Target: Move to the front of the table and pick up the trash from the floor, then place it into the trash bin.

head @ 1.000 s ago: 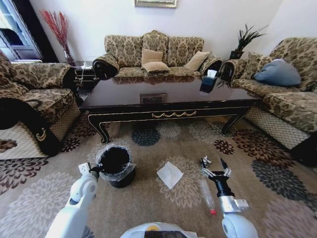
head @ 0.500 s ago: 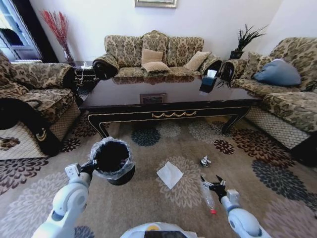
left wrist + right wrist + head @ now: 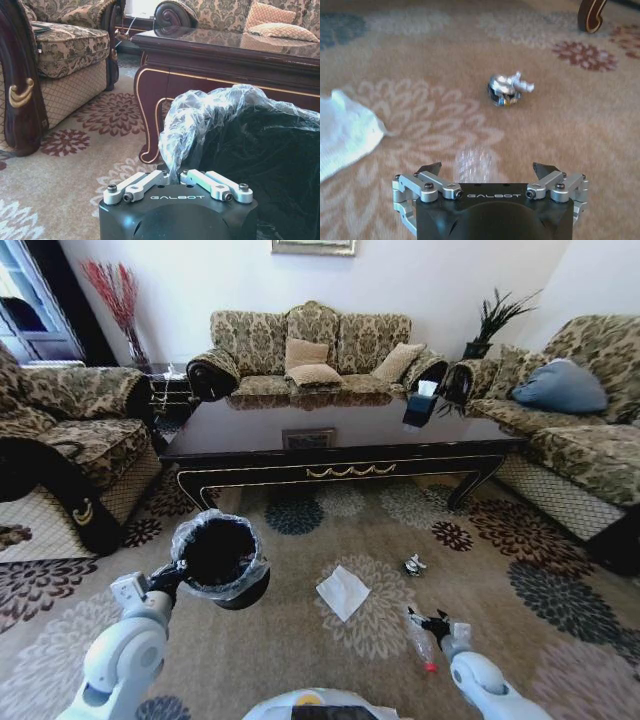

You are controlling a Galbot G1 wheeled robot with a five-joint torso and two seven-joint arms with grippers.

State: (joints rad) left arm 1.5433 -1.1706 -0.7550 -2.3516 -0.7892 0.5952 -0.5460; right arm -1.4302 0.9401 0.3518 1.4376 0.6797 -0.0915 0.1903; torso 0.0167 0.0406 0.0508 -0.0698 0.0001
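Three bits of trash lay on the carpet before the table. In the head view, your right gripper hovered at the top of the bottle, whose long axis ran 12 to 6, red cap nearest you; the paper lay at its 10 o'clock, the wrapper at 12. Your left gripper held the bin aloft.

Left wrist: fingers pinched the crinkled, bag-lined rim.

Right wrist: jaws spread, clear bottle between them, shiny crumpled wrapper beyond.
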